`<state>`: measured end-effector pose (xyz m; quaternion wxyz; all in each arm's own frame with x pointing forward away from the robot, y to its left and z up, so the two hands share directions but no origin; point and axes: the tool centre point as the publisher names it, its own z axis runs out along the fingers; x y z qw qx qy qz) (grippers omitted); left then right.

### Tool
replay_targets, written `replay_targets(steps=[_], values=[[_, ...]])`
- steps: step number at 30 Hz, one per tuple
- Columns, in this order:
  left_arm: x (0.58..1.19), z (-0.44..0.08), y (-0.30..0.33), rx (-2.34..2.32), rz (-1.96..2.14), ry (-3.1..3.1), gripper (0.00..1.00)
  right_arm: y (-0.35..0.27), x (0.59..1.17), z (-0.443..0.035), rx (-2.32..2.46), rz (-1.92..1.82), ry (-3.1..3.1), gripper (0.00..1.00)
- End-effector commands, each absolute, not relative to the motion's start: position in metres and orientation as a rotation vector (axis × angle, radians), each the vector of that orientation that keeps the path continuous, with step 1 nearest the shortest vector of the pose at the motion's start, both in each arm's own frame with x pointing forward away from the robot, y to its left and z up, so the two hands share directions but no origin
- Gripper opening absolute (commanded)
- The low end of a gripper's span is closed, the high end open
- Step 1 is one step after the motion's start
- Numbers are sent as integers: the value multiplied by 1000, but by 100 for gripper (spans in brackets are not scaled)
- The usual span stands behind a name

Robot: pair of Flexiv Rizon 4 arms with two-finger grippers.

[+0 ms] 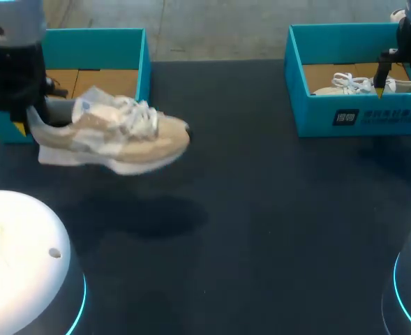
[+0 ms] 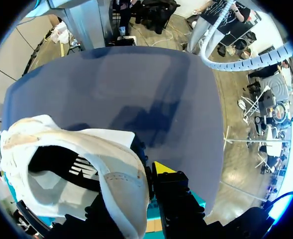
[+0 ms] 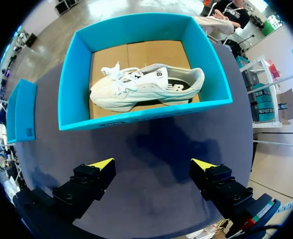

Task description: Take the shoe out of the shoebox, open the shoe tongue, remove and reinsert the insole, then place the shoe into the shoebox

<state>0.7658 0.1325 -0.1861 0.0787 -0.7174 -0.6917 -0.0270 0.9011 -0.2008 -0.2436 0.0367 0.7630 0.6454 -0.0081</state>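
The left fingers [image 2: 162, 169] are clamped on the heel rim of the beige-and-white mesh sneaker [image 1: 114, 136]. It hangs clear of the dark bench [image 1: 261, 209], just in front of the open teal cardboard shoebox [image 1: 97, 38] on the left, with its toe pointing toward the middle.

From where I stand, the next job looks like setting it down. Held only by the heel, the toe may sag or swing, so I'd lower it slowly. The whole sole should meet the bench before the grip opens, with laces up and within the other arm's reach.

The right fingers [image 3: 102, 163] are spread wide and empty, over the bench near a second teal shoebox [image 1: 359, 115] that holds a white lace-up trainer [image 3: 146, 87].
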Motion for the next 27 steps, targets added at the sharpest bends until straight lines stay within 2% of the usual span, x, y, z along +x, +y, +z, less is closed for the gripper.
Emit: replay_targets(steps=[1,6,27], values=[[749,-193,117,-2346,-538,-2194,0,-201,900,-244,2342,-22,1980,100],[737,-200,99,-2349,-503,-2170,0,-201,900,-244,2342,-22,1980,100],[736,-204,93,-2346,-490,-2159,0,-201,900,-244,2342,-22,1980,100]])
